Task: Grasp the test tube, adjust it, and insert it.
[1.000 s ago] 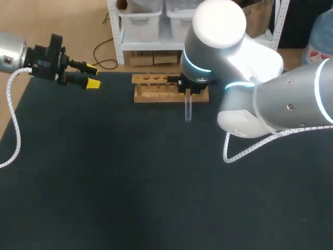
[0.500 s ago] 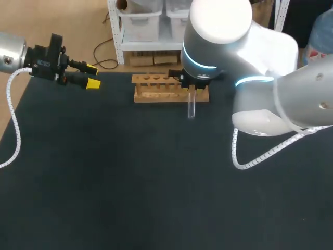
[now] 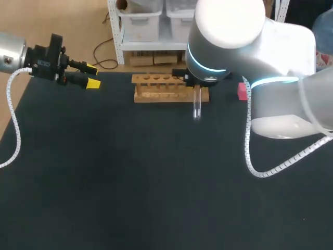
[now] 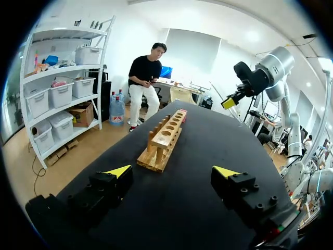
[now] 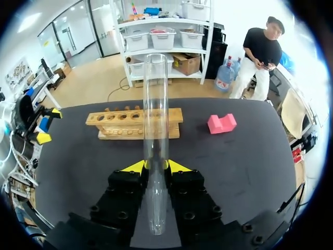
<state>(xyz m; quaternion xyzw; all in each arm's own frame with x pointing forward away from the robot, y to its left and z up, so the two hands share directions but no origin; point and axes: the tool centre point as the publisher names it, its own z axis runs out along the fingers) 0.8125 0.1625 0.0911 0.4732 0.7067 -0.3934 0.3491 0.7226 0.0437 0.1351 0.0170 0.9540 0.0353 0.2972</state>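
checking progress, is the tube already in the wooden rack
No, the tube is clamped in the right pincer, between its yellow tips, apart from the rack that lies ahead of it.

Bright even overhead room light, strong glare blowing out the white top of the right arm (image 3: 226, 18), matte black table (image 3: 104, 182) dark and evenly lit, pale highlights along the glass test tube (image 5: 156, 120)
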